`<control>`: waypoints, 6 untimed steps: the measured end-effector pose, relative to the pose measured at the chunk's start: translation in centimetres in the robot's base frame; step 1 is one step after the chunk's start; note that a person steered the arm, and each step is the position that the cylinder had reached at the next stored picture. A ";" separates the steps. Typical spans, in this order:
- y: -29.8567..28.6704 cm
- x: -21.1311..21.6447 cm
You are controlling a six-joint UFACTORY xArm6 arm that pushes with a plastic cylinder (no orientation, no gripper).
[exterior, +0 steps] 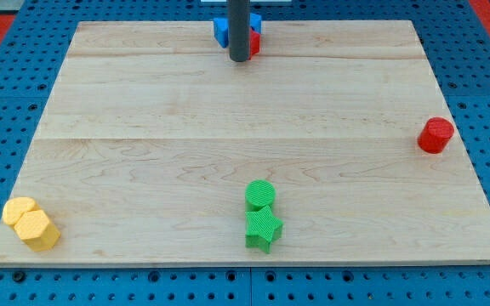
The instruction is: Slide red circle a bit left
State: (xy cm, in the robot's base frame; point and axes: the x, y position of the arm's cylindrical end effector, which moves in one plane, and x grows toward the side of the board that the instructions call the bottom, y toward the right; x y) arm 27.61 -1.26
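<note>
The red circle (436, 135) is a short red cylinder near the board's right edge, about mid-height in the view. My tip (241, 59) is at the view's top centre, far to the left of and above the red circle. The rod stands in front of a blue block (222, 31) and a red block (254, 42), partly hiding both; their shapes cannot be made out.
A green circle (260, 195) sits against a green star (263, 229) at the bottom centre. Two yellow blocks (31, 223) lie together at the bottom left corner. The wooden board (143, 110) rests on a blue pegboard.
</note>
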 end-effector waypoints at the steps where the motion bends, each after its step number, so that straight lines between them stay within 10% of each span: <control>1: 0.7 0.6; 4: 10.2 4.2; 6: 28.9 6.8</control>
State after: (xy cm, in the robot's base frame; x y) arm 34.37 27.64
